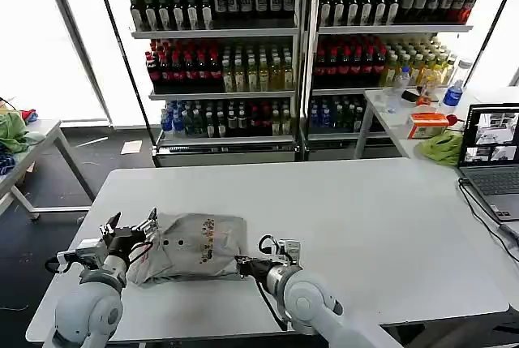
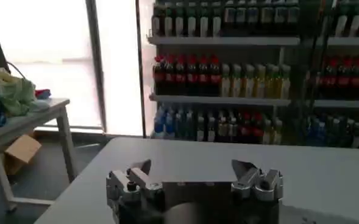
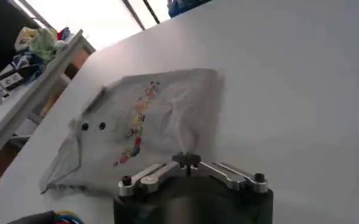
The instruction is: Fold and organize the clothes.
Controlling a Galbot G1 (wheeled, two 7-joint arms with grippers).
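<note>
Head view: the grey shirt (image 1: 190, 247) lies partly folded on the desk (image 1: 365, 226), long axis running between the two hands — left hand (image 1: 130, 226) at one end, right hand (image 1: 243, 265) at the other. Left wrist view: left hand (image 2: 194, 176) spread wide, empty. Right wrist view: right hand (image 3: 188, 163) closed narrow, empty — shirt (image 3: 142, 122) just beyond it.

Laptop (image 1: 492, 157) beside stocked bottle shelves (image 1: 296, 48)
</note>
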